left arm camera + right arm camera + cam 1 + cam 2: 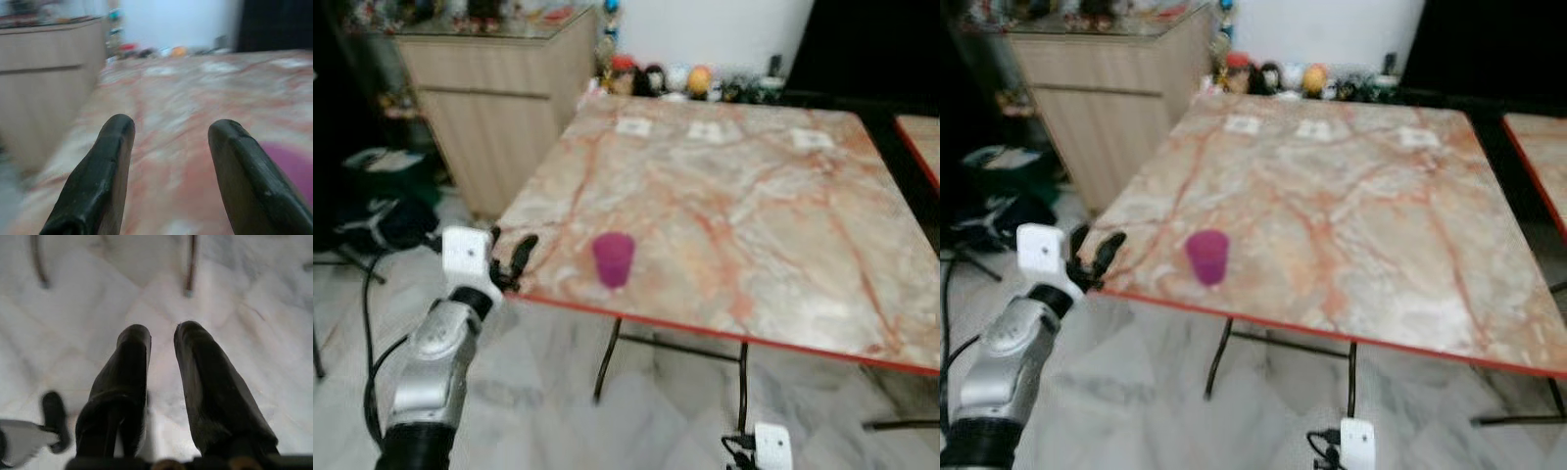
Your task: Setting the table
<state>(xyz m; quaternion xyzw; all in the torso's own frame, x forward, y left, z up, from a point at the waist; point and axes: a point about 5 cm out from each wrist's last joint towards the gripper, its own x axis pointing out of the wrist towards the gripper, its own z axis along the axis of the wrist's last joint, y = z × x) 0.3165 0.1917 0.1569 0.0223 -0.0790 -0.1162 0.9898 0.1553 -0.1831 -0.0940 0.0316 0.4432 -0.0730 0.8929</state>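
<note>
Fingers of the left gripper [512, 258] stand spread apart and hold nothing, poised at the near left corner of the table [783, 225], close to its red-trimmed edge. In the left wrist view the two black fingers [102, 181] frame bare tabletop, with the purple cup [291, 169] off to one side of them, not between them. That cup [613, 259] stands upright on the table near the front edge, near the left gripper but apart from it. The right gripper [161, 333] hangs low over the pale marble floor [244, 308], its fingers a narrow gap apart and empty. The tabletop is glossy pink-veined marble on thin dark metal legs [604, 362]. Three small white cards [707, 130] lie along its far side, small figurines [656, 78] sit behind it, and a wooden cabinet [499, 108] stands to the left.
</note>
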